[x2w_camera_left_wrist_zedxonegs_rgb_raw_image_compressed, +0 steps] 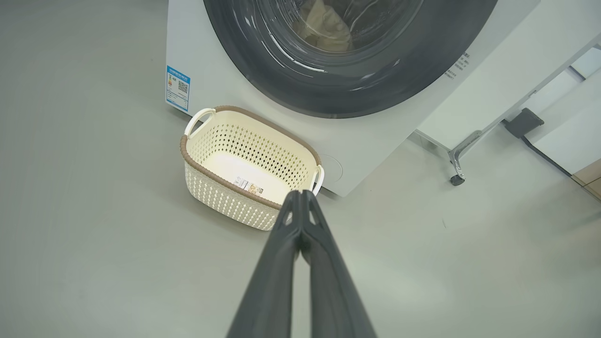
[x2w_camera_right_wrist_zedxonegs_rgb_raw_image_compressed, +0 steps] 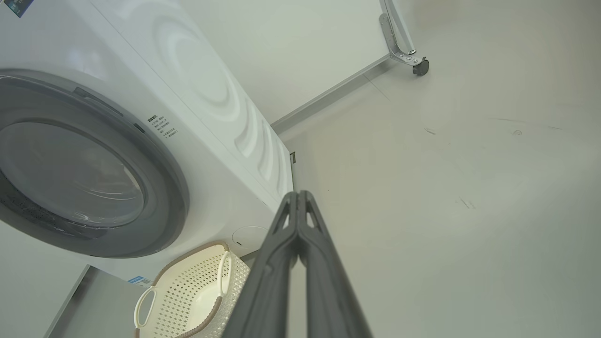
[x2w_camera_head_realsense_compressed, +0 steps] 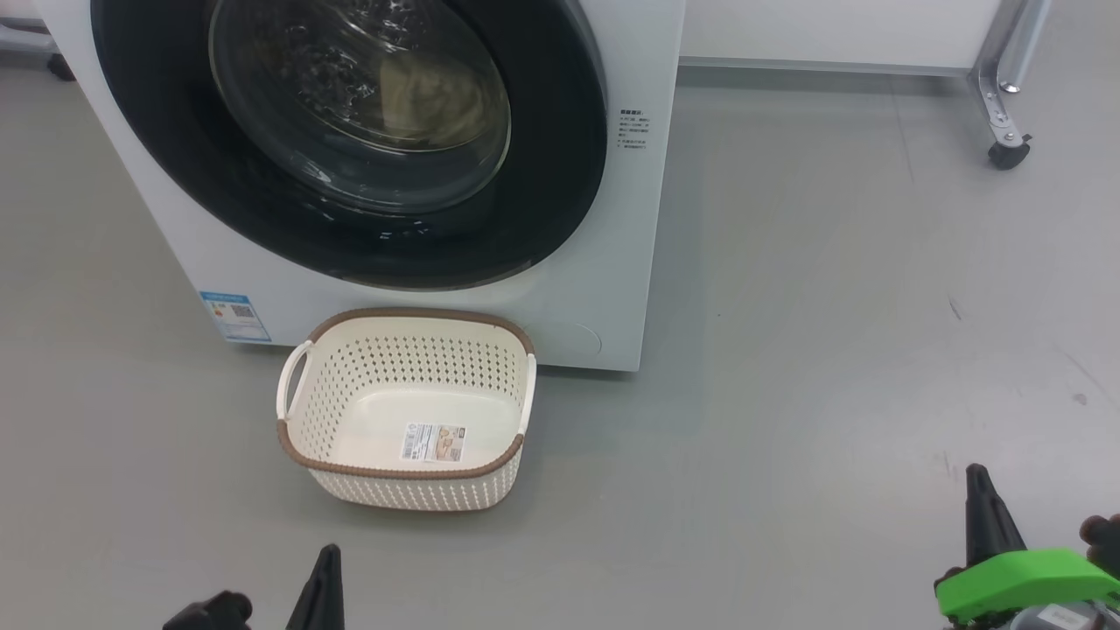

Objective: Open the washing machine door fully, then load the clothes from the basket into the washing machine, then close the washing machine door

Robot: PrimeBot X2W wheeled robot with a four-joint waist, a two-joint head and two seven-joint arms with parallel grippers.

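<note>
Left gripper (x2w_camera_left_wrist_zedxonegs_rgb_raw_image_compressed: 299,206) has its two dark fingers pressed together on nothing, well above the grey floor (x2w_camera_head_realsense_compressed: 787,394), just short of the basket in its own wrist view. Next along, a small blue label (x2w_camera_head_realsense_compressed: 234,315) sits low on the washing machine (x2w_camera_head_realsense_compressed: 630,262). The basket (x2w_camera_head_realsense_compressed: 411,312) stands on the floor close against the machine's front, with no garment in it (just a sticker (x2w_camera_head_realsense_compressed: 433,442) on its base).

Above it, the washing machine door (x2w_camera_head_realsense_compressed: 560,175) looks shut, its glossy black ring lying flat to the white front. The clothes (x2w_camera_head_realsense_compressed: 437,101) show as a pale yellow heap behind the glass, so the load appears to be in.

By my reading, what is left is confirming that the door has caught. I cannot tell from here whether the latch is home. If a push is needed, it should land on the black ring and not on the bulging glass, square to the front so the fingertips do not skid. It should come from above the basket, to avoid knocking it.

Further right, a metal leg on a caster (x2w_camera_head_realsense_compressed: 1006,153) stands well apart from the machine. The right gripper (x2w_camera_right_wrist_zedxonegs_rgb_raw_image_compressed: 298,197) is also closed tight and empty, near the lower right of the head view.
</note>
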